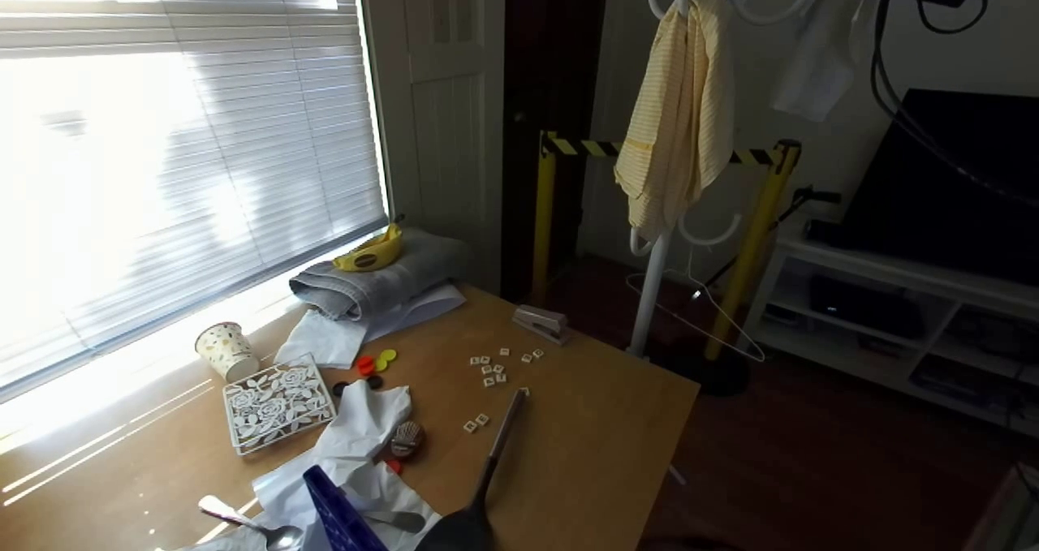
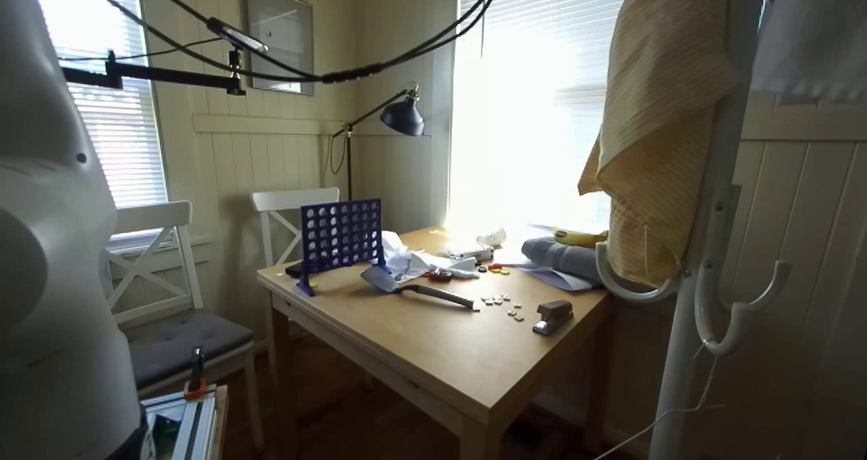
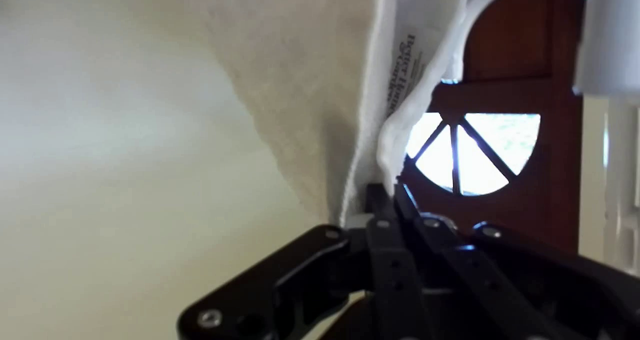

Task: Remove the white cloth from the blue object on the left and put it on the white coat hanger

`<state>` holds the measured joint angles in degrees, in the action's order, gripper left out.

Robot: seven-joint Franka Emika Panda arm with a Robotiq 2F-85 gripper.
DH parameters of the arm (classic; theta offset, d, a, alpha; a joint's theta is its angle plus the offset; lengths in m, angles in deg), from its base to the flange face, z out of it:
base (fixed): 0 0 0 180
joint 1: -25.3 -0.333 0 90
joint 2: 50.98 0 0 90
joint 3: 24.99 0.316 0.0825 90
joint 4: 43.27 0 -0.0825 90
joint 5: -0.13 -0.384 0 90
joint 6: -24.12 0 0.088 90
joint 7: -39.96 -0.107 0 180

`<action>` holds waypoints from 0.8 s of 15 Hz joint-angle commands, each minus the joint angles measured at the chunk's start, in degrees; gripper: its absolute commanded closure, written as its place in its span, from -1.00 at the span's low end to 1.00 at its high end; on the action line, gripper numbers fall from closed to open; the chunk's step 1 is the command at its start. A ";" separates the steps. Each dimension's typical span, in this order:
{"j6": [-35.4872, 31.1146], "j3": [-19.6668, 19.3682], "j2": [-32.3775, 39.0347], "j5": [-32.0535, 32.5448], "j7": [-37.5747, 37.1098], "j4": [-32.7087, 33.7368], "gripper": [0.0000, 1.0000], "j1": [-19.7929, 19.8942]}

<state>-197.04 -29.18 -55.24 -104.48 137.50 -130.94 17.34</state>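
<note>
Since the blue grid (image 2: 341,236) stands uncovered on the tabletop (image 2: 440,335), I judge the taking-off done and the hanging now in hand. My claw (image 3: 390,192) pinches an edge of the white cloth (image 3: 300,59), which hangs near an upper hook (image 1: 765,20) of the white coat stand (image 1: 652,295). Whether any cloth rests on that hook, I can't make out from these angles. Next I should bring a fold over it, see that it bears, and only then let go.
</note>
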 commanded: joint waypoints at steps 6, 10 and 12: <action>6.92 4.74 6.01 -6.68 4.31 12.33 0.98 -4.74; 7.42 2.91 6.48 -15.52 5.49 15.31 0.98 -2.88; 7.66 2.39 6.22 -22.23 9.70 15.16 0.98 -2.26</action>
<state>-190.24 -26.02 -50.13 -117.70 141.13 -119.16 13.85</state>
